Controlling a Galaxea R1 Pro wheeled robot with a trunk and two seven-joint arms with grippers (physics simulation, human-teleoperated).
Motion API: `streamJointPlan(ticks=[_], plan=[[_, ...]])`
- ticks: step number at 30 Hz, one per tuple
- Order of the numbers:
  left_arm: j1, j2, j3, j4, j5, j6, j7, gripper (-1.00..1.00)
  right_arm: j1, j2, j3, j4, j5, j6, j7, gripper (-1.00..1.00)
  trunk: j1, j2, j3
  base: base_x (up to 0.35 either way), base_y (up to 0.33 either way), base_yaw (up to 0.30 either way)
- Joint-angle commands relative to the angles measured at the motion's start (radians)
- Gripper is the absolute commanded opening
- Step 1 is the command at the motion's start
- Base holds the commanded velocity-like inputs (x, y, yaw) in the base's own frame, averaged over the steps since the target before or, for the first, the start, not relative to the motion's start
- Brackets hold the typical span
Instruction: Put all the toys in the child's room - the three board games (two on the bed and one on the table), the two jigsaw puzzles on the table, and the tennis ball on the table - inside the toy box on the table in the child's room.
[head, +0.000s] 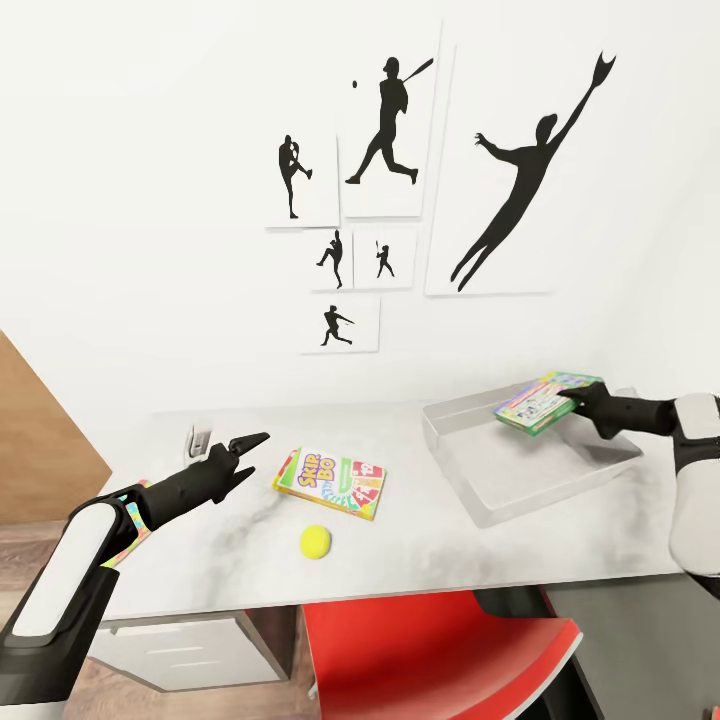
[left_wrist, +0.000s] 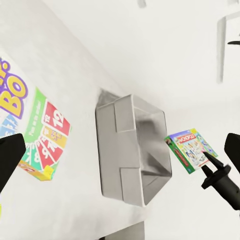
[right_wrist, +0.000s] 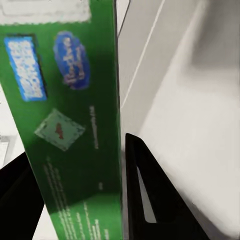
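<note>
Nearest on the table (head: 200, 560) lies the tennis ball (head: 316, 541), loose and untouched; just beyond it the Skip-Bo box (head: 331, 482) rests flat, apart from the ball; the left hand (head: 245, 455) hovers beside that box with fingers spread and empty, probably lining up for it. Farther right, the toy box (head: 470, 490) sits on the table; the right hand (head: 578, 401) pinches a green board game (head: 545, 399) by its edge, holding it over the bin's far side, presumably to drop it inside.
</note>
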Motion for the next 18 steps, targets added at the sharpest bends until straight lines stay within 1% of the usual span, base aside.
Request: streamJointPlan(ticks=[1,4,7,8,10,11,12,13,14,15,18], plan=[[-0.001,0.000,0.001,-0.001,0.011,0.003,0.009,1.00,-0.007,0.001,-0.005,0.009,0.006,0.005,0.004,-1.00,0.001,-0.002,-0.002,0.000,0.000,0.000],[-0.001,0.000,0.000,-0.001,0.010,0.003,0.010,1.00,-0.029,0.001,-0.006,0.047,0.006,0.005,-0.014,-1.00,0.001,-0.002,-0.002,0.000,0.000,0.000],[-0.001,0.000,0.000,-0.001,0.010,0.003,0.010,1.00,-0.056,-0.002,-0.007,0.091,0.005,0.005,-0.064,-1.00,0.001,-0.002,-0.002,0.000,0.000,0.000],[-0.001,-0.001,0.000,-0.001,0.011,0.003,0.009,1.00,-0.082,-0.004,-0.020,0.126,0.002,0.005,-0.133,-1.00,0.001,-0.002,-0.002,0.000,0.000,0.000],[-0.001,-0.001,0.000,-0.001,0.011,0.003,0.009,1.00,-0.093,-0.004,-0.043,0.140,-0.001,0.005,-0.170,-1.00,0.001,-0.002,-0.002,0.000,0.000,0.000],[-0.001,-0.001,0.000,-0.001,0.012,0.003,0.009,1.00,-0.097,-0.003,-0.058,0.145,-0.003,0.005,-0.185,-1.00,0.001,-0.002,-0.002,0.000,0.000,0.000],[-0.001,-0.001,0.000,-0.001,0.012,0.003,0.009,1.00,-0.097,-0.003,-0.058,0.145,-0.003,0.005,-0.185,-1.00,0.001,-0.002,-0.002,0.000,0.000,0.000],[-0.001,-0.001,0.000,-0.001,0.012,0.003,0.009,1.00,-0.101,-0.003,-0.090,0.152,-0.005,0.005,-0.206,-1.00,0.001,-0.002,-0.002,0.000,0.000,0.000],[-0.001,-0.001,0.000,-0.001,0.012,0.003,0.009,1.00,-0.103,-0.002,-0.103,0.155,-0.006,0.005,-0.214,-1.00,0.001,-0.002,-0.002,0.000,0.000,0.000],[-0.001,-0.001,0.000,-0.001,0.012,0.003,0.009,1.00,-0.103,-0.002,-0.103,0.155,-0.006,0.005,-0.214,-1.00,0.001,-0.002,-0.002,0.000,0.000,0.000],[-0.001,-0.001,0.000,-0.001,0.013,0.003,0.008,1.00,-0.106,-0.002,-0.130,0.160,-0.007,0.005,-0.230,-1.00,0.001,-0.002,-0.002,0.000,0.000,0.000]])
